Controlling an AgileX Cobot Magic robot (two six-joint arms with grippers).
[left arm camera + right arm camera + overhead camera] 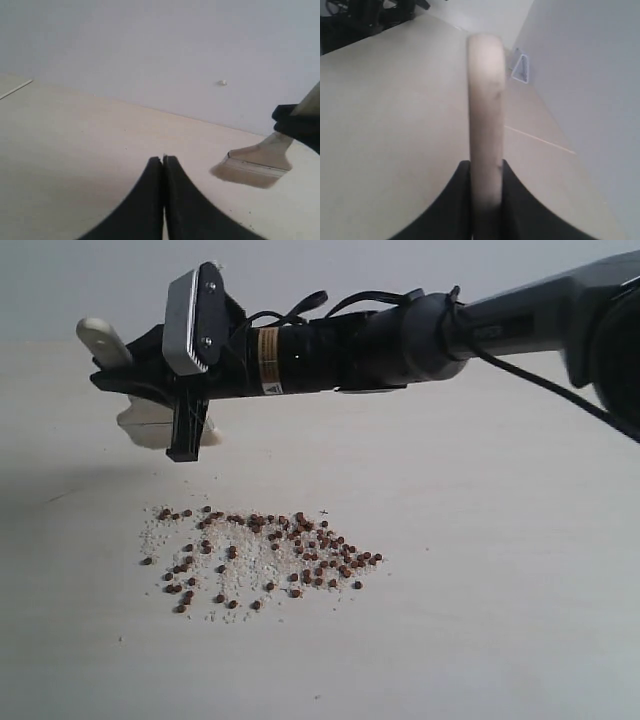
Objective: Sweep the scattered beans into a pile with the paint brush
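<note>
The beans (270, 555) lie scattered on the pale table, many small reddish-brown ones mixed with whitish crumbs. My right gripper (125, 380) reaches across from the right and is shut on the paint brush (150, 425), held above the table behind the beans and to their left. The pale handle (485, 110) stands up between the jaws. From the left wrist view the brush head (255, 167), ferrule and bristles, hangs well above the table. My left gripper (163, 160) is shut with nothing in it and does not show in the exterior view.
The table surface (480, 540) stretches pale and flat around the beans. A grey wall (175, 50) stands behind the table. The right arm (420, 335) spans the upper part of the exterior view. Dark equipment (365, 15) stands beyond the table's far end.
</note>
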